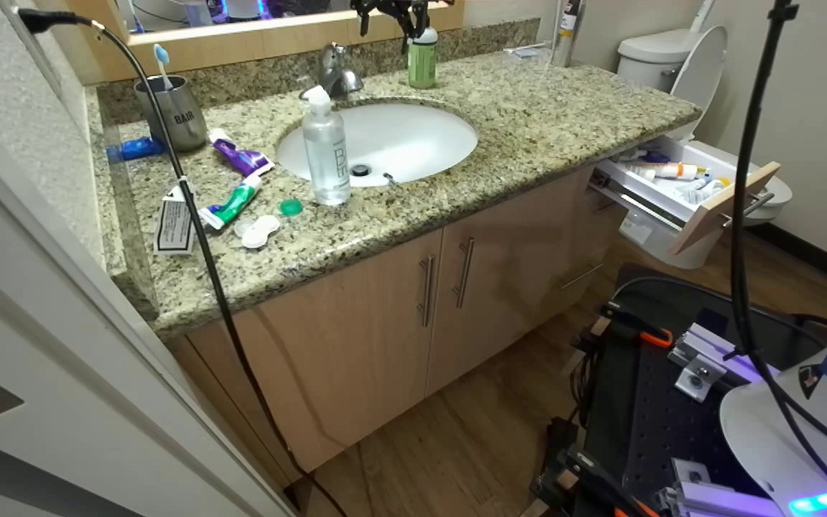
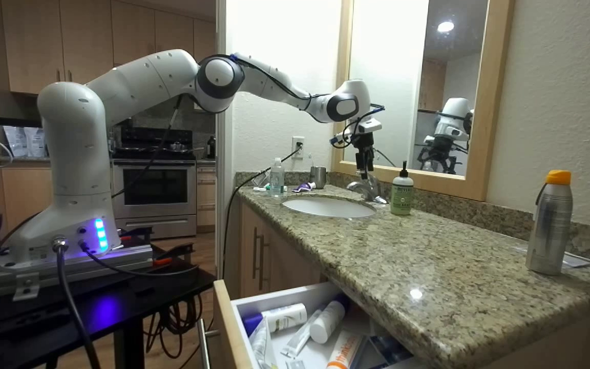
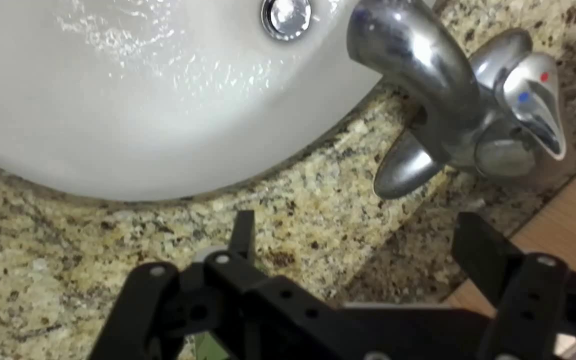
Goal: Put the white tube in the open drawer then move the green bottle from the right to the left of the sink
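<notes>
My gripper (image 3: 355, 230) is open and empty, pointing down over the counter behind the sink, close to the faucet (image 3: 433, 85). It also shows in both exterior views (image 1: 392, 25) (image 2: 364, 173). The green bottle (image 1: 423, 64) stands upright on the counter to the right of the sink (image 1: 413, 143), beside my gripper and apart from it in an exterior view (image 2: 401, 197). In the wrist view only slivers of the bottle (image 3: 209, 348) show behind a finger. The open drawer (image 2: 227, 328) holds slim white tubes (image 2: 302, 333); I cannot tell which is the white tube.
A clear pump bottle (image 1: 327, 158) stands at the sink's front left. A purple tube (image 1: 241, 154), a green-white tube (image 1: 234, 202) and a metal cup (image 1: 178, 118) lie further left. A spray can (image 2: 549, 230) stands at the far counter end. The mirror frame (image 2: 474, 179) is close behind.
</notes>
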Controlling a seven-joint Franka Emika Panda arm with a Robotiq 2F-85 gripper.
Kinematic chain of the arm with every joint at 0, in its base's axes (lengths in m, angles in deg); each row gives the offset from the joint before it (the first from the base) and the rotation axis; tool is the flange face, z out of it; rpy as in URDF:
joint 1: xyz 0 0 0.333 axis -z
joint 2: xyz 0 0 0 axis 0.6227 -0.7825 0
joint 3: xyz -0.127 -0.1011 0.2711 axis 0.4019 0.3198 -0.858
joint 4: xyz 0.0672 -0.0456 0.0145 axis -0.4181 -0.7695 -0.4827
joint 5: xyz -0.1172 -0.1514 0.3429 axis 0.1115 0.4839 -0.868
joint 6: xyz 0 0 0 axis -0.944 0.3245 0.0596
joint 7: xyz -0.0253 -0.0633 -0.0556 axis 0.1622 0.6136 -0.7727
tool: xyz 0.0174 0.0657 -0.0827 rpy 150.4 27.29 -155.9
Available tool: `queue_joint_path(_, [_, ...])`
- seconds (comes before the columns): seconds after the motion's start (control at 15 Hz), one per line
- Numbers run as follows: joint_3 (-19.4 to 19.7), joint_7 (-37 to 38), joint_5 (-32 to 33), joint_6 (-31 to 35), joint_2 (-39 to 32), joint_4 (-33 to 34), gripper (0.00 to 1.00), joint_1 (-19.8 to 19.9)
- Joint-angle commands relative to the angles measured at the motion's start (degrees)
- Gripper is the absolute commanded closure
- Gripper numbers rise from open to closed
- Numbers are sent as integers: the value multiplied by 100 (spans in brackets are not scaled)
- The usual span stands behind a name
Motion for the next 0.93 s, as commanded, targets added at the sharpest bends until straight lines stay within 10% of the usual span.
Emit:
queue_joint_path(0.0, [302,-118,347,108,187,382,0,-8])
queue_joint_path(0.4, [1079,477,892,-169,40,1189,0,58])
queue_joint_path(0.73, [707,637,1523,-1931,-127,1563,0,392])
queue_joint_path(0.87, [878,522,1410,-1520,39,1196,0,252])
